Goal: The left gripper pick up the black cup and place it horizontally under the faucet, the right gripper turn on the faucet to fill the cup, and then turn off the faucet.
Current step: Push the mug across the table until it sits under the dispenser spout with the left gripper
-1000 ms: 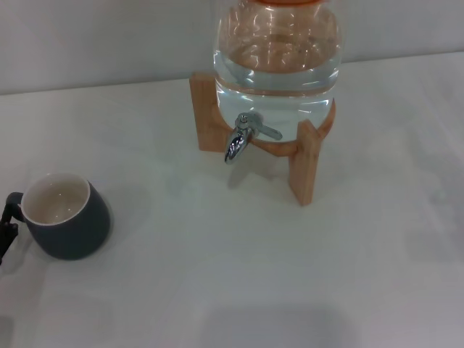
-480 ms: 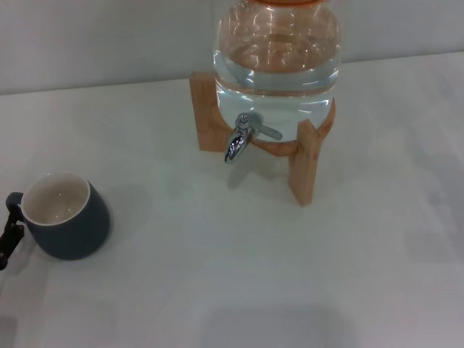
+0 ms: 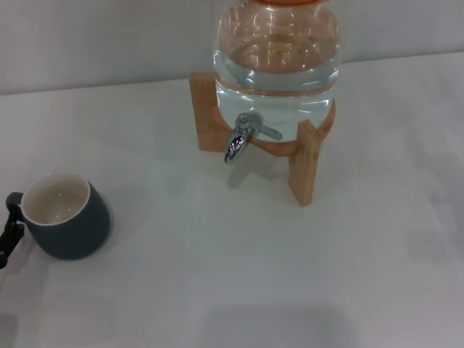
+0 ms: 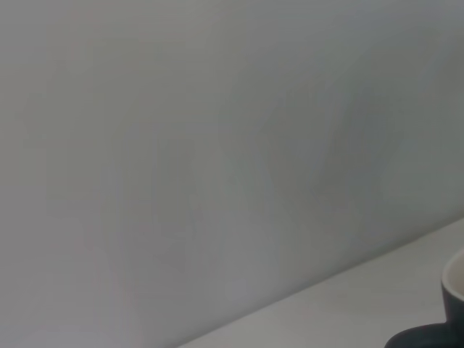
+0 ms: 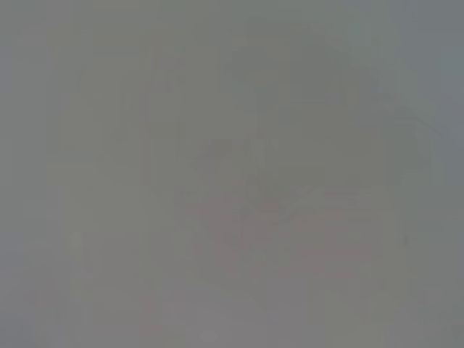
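A: What is shown in the head view that is missed by the wrist views?

B: The whole scene is given only there. The black cup (image 3: 65, 215) is seen upright on the white table (image 3: 254, 275), at the robot's left, its cream lining exposed and its loop handle turned to the picture's left edge. The faucet (image 3: 243, 138) is seen well apart from it, farther back and to the right, fixed low on a clear glass jar (image 3: 276, 61) partly filled with water and carried on a wooden stand (image 3: 304, 156). Its spout is turned down and its flat lever is pointed to the right.

A: And the left hand?

B: Only a thin black tip of the left hand (image 3: 9, 233) is caught at the picture's left edge, right at the cup's handle. Whether it is released or clenched cannot be told.

A: What is added by the left wrist view?

B: Little: a plain pale wall, a strip of table, and a sliver of the cup's rim and dark side at the lower corner (image 4: 455, 304).

A: The right wrist view?

B: Only a blank grey field is shown; the right hand is seen in no view.

A: Can any writing be read?

B: No brand, label or lettering can be read.
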`<move>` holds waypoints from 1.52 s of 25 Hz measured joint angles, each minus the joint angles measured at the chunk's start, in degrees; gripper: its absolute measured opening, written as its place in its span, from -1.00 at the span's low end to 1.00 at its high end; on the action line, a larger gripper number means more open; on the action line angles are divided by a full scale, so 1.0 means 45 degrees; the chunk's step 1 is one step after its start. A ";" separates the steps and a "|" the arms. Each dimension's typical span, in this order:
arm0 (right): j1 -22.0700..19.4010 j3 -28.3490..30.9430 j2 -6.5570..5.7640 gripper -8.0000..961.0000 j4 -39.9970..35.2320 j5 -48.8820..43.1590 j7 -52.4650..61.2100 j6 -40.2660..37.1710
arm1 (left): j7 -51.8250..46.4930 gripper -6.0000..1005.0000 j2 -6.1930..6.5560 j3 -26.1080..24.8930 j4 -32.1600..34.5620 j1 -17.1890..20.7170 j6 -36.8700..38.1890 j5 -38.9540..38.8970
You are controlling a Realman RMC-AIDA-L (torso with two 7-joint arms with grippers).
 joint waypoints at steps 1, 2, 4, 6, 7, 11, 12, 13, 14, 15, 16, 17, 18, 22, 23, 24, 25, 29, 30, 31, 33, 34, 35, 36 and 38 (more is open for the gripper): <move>0.0000 0.0000 0.0000 0.78 -0.0001 0.0002 0.0000 0.0000 | 0.0000 0.54 0.0001 0.0004 0.0000 0.0000 -0.0006 0.0000; 0.0002 0.0000 -0.0001 0.78 0.0000 0.0004 0.0000 0.0000 | 0.0000 0.54 0.0006 0.0007 0.0000 -0.0002 -0.0013 -0.0001; 0.0010 0.0000 0.0000 0.78 0.0001 0.0004 0.0000 -0.0002 | 0.0000 0.54 0.0016 0.0010 0.0000 -0.0006 -0.0053 -0.0002; 0.0019 0.0000 0.0000 0.78 0.0000 0.0005 0.0000 -0.0004 | 0.0000 0.53 0.0022 0.0013 -0.0005 -0.0026 -0.0114 -0.0004; 0.0023 0.0000 -0.0001 0.78 0.0000 0.0005 0.0000 -0.0005 | -0.0001 0.53 0.0024 0.0013 -0.0012 -0.0038 -0.0128 -0.0005; 0.0054 0.0000 -0.0001 0.78 0.0000 -0.0004 0.0000 -0.0006 | -0.0002 0.53 0.0025 0.0013 -0.0072 -0.0100 -0.0143 -0.0007; 0.0055 0.0000 -0.0001 0.78 0.0001 -0.0009 0.0000 -0.0006 | -0.0002 0.53 0.0027 0.0013 -0.0105 -0.0131 -0.0148 -0.0008; 0.0057 -0.0001 0.0000 0.78 0.0000 -0.0011 0.0000 -0.0006 | -0.0002 0.53 0.0027 0.0013 -0.0132 -0.0151 -0.0152 -0.0008; 0.0057 0.0000 -0.0001 0.78 0.0000 -0.0012 0.0000 -0.0006 | -0.0002 0.53 0.0027 0.0013 -0.0153 -0.0164 -0.0156 -0.0008; 0.0059 0.0000 0.0000 0.78 0.0000 -0.0013 0.0000 -0.0006 | -0.0002 0.53 0.0027 0.0013 -0.0155 -0.0178 -0.0156 -0.0008; 0.0059 0.0000 0.0000 0.78 0.0000 -0.0015 0.0000 -0.0006 | -0.0002 0.53 0.0027 0.0013 -0.0156 -0.0194 -0.0156 -0.0008; 0.0059 0.0000 -0.0001 0.78 0.0000 -0.0016 0.0000 -0.0006 | -0.0002 0.53 0.0027 0.0012 -0.0156 -0.0211 -0.0156 -0.0008; 0.0059 0.0000 -0.0001 0.78 0.0001 -0.0017 0.0000 -0.0006 | -0.0002 0.52 0.0026 0.0012 -0.0157 -0.0231 -0.0157 -0.0008; 0.0066 -0.0007 0.0000 0.78 0.0000 -0.0018 0.0000 0.0001 | -0.0002 0.52 0.0025 0.0012 -0.0177 -0.0321 -0.0172 -0.0008; 0.0071 -0.0012 0.0000 0.78 0.0000 -0.0018 0.0000 0.0003 | -0.0002 0.52 0.0025 0.0012 -0.0184 -0.0336 -0.0172 -0.0008; 0.0077 -0.0016 -0.0001 0.78 0.0000 -0.0018 0.0000 0.0004 | -0.0002 0.52 0.0025 0.0012 -0.0186 -0.0342 -0.0172 -0.0007; 0.0081 -0.0020 0.0000 0.78 0.0000 -0.0018 0.0000 0.0006 | -0.0002 0.52 0.0026 0.0011 -0.0189 -0.0347 -0.0175 -0.0007; 0.0082 -0.0020 0.0000 0.78 0.0000 -0.0018 0.0000 0.0012 | -0.0002 0.52 0.0026 0.0011 -0.0195 -0.0386 -0.0199 -0.0007; 0.0081 -0.0020 0.0000 0.78 0.0001 -0.0018 0.0000 0.0013 | -0.0002 0.51 0.0025 0.0012 -0.0195 -0.0390 -0.0209 -0.0007; 0.0080 -0.0020 -0.0001 0.78 0.0000 -0.0018 0.0000 0.0014 | -0.0002 0.51 0.0026 0.0012 -0.0195 -0.0402 -0.0228 -0.0007; 0.0077 -0.0020 -0.0001 0.78 0.0001 -0.0018 0.0000 0.0022 | -0.0002 0.51 0.0026 0.0011 -0.0196 -0.0440 -0.0280 -0.0008; 0.0078 -0.0019 0.0000 0.78 0.0000 -0.0018 0.0000 0.0026 | -0.0002 0.51 0.0025 0.0011 -0.0196 -0.0458 -0.0304 -0.0008; 0.0078 -0.0020 0.0000 0.78 0.0000 -0.0018 0.0000 0.0031 | -0.0002 0.51 0.0025 0.0011 -0.0196 -0.0465 -0.0318 -0.0008; 0.0077 -0.0022 0.0000 0.78 0.0000 -0.0018 0.0000 0.0033 | -0.0002 0.51 0.0026 0.0011 -0.0196 -0.0475 -0.0331 -0.0008; 0.0077 -0.0031 0.0000 0.78 0.0000 -0.0017 0.0000 0.0057 | -0.0002 0.51 0.0025 0.0010 -0.0195 -0.0482 -0.0336 -0.0008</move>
